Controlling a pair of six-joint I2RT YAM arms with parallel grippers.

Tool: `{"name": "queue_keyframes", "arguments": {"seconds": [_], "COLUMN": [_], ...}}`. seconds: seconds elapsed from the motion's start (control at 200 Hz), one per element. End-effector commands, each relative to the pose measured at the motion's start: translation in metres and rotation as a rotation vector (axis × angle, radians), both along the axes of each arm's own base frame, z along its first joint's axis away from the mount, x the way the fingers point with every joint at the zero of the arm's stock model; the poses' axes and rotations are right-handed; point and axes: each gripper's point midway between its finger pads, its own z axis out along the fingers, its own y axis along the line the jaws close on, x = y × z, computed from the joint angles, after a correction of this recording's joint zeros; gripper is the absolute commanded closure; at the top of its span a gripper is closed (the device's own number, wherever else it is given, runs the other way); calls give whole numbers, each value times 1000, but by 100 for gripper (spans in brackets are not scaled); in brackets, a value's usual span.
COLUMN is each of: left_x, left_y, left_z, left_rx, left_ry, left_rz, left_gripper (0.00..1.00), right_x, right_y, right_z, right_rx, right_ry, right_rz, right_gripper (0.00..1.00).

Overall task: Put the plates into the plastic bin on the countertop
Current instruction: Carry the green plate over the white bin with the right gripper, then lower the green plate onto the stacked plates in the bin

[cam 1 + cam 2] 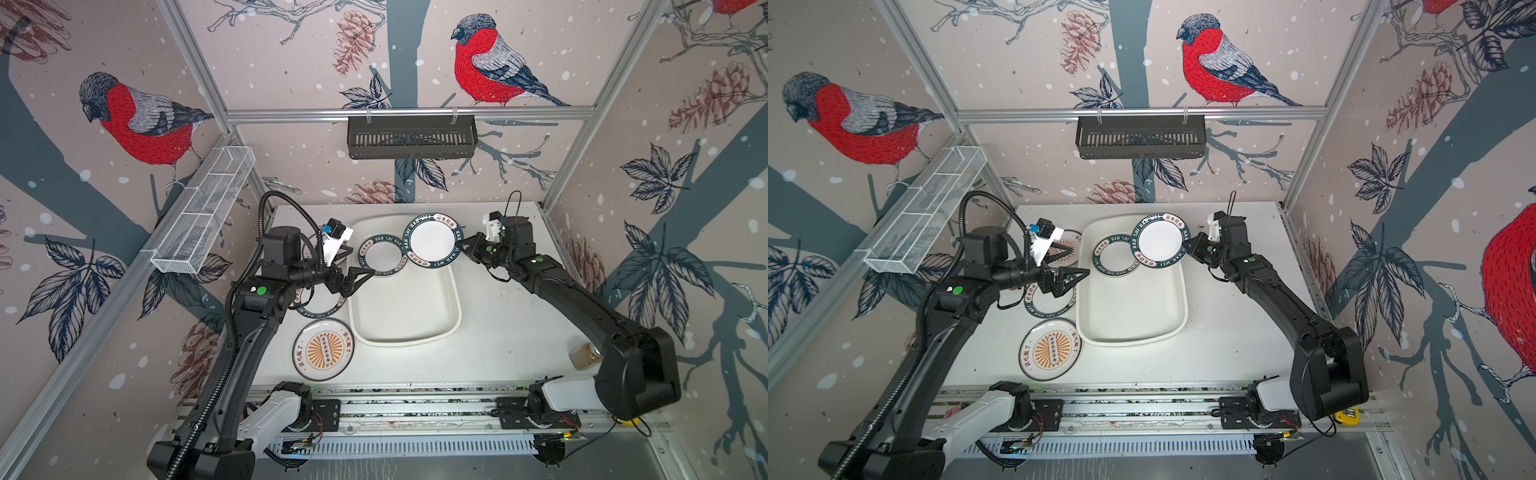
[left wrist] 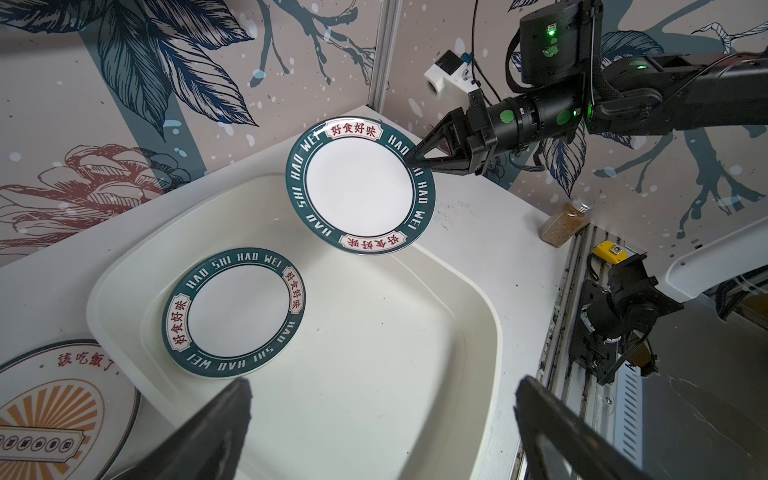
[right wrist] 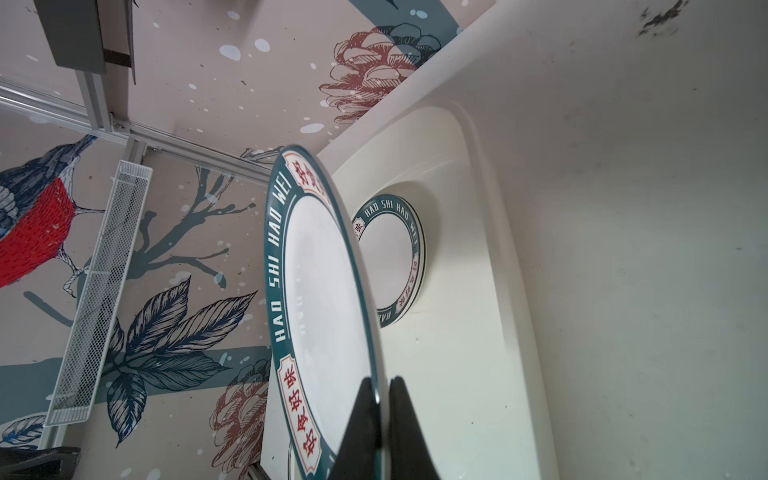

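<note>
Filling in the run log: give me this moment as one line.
right gripper: shut on raised plate, over bin corner | left gripper: open, empty | flat plate: in bin | sunburst plate: on countertop

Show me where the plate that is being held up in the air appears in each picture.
Top view: held plate hangs over the plastic bin's far right corner.
Top view: held plate over that same corner.
Left wrist view: upper middle, tilted, rim pinched by the right gripper.
Right wrist view: centre, nearly edge-on.
Shared landmark: the green-rimmed plate lying in the plastic bin, visible in all four.
</note>
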Motion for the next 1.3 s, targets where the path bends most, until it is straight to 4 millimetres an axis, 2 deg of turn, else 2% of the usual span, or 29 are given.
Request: {"name": "queue_keyframes", "arguments": {"seconds": [0.0,0.285,0.435,0.871,1.291], "left_x": [-1,-1,-1,1,2], "left_y": [0,2,2,3,3], "left_z": [4,7,7,6,6], "left_rx": [-5,-8,-11,-11,-12], "left_ry": [-22,-28,-29,-25,-20], "left_rz": [-7,-2,-2,2,1], "left_gripper": [2,2,2,2,2], "right_x": [11,26,34,62,75], "right_y": [17,66,83,105,129], "right_z": [12,-18,-33,-71,-103], "right_rx": [-5,-37,-44,-53,-54], "right_ry": [-73,-39,-22,25,75], "right_rz": [14,97,121,134,167], "right_gripper": [98,98,98,98,98]}}
